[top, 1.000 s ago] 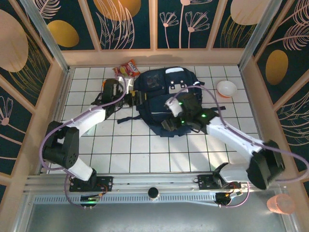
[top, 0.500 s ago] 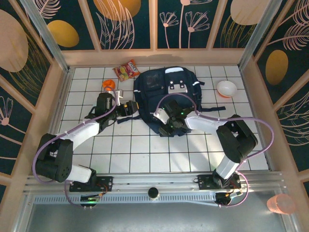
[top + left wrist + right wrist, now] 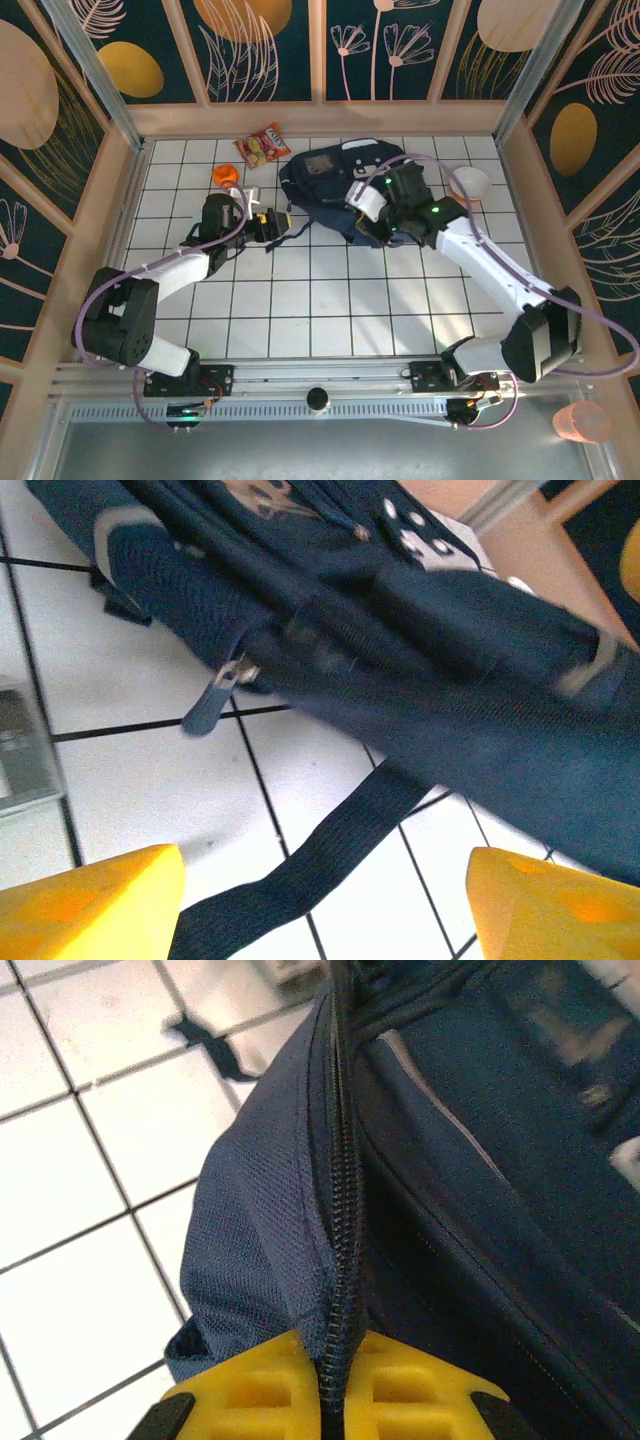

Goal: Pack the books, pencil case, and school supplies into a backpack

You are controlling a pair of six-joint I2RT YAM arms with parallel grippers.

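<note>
Two claws tend the backpack (image 3: 325, 180), upper centre: right claw (image 3: 335, 1385) pinching its zipper seam (image 3: 340, 1210), left claw (image 3: 320, 905) spread beside it. Opening it wide likely comes next.

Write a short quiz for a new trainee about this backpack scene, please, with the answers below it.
1. True or false: the right gripper is shut on the backpack along its zipper seam.
2. What lies on the tiles between the left gripper's fingers? A) a dark strap B) a spoon C) a sock
3. Fill in: the left gripper's jaws stand ____.
Key: 1 true; 2 A; 3 open.
</note>
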